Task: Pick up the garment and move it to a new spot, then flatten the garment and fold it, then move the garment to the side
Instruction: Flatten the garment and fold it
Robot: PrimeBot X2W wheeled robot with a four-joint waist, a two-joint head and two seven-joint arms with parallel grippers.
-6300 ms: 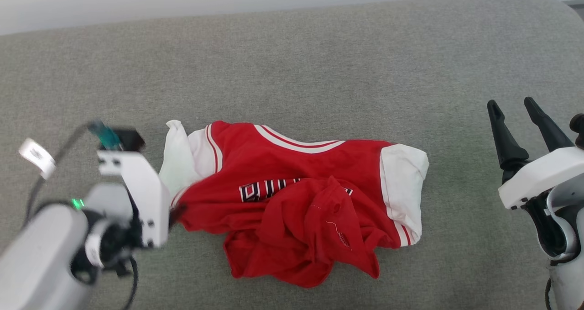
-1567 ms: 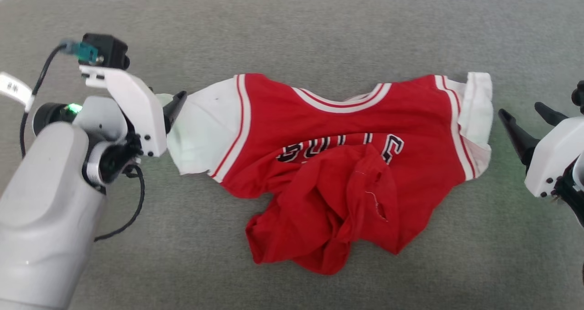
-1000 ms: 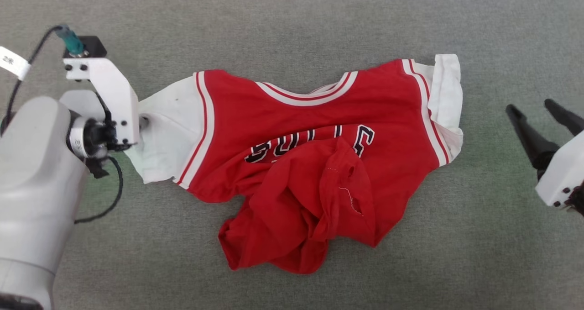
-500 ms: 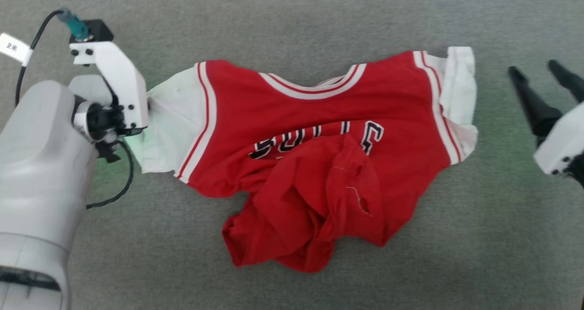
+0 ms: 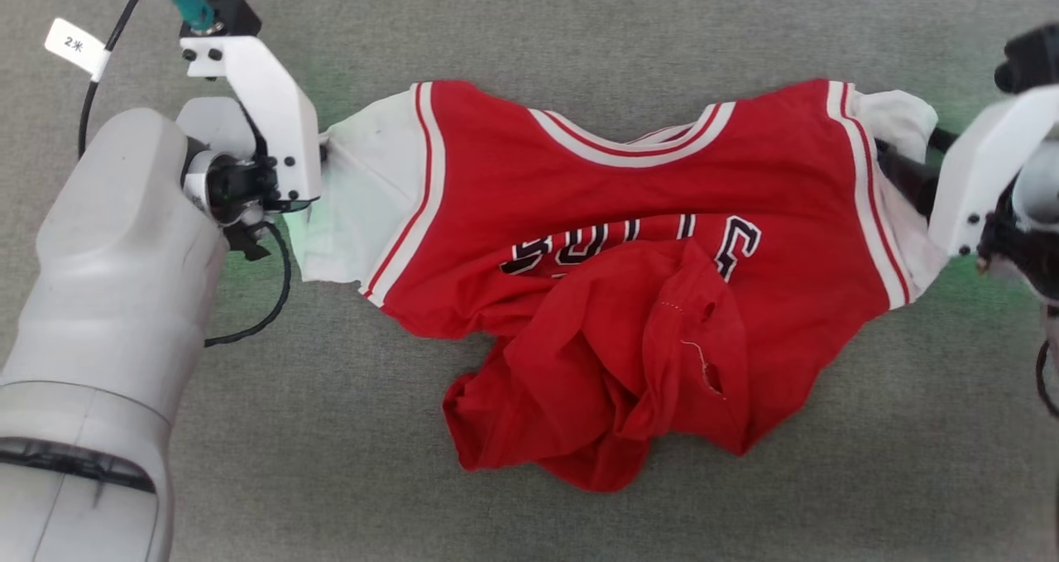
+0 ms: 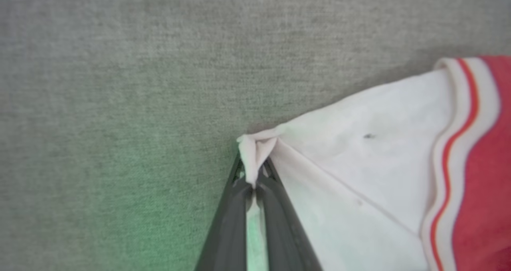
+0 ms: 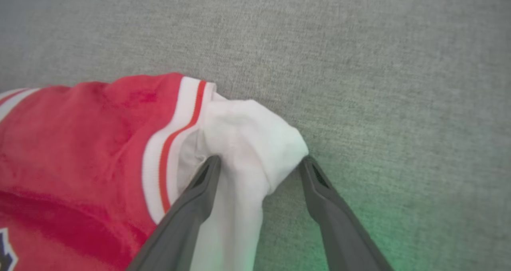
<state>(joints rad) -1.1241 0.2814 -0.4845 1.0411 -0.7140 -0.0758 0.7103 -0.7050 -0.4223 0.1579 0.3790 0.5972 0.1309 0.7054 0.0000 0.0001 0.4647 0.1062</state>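
worktop (image 5: 529, 16): grey fabric; carries the garment across its middle.
garment (image 5: 629, 173): lettering up, hem bunched; probably needs pulling flat.
left gripper (image 6: 252, 175): fingers pinching its sleeve tip, anchoring that end.
right gripper (image 7: 259, 163): fingers spread, straddling opposite sleeve, not yet clamped.

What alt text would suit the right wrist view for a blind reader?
The right end effector, fingers open, straddles the bunched white sleeve of a red garment lying on grey fabric. A red-and-white striped band joins sleeve and body.
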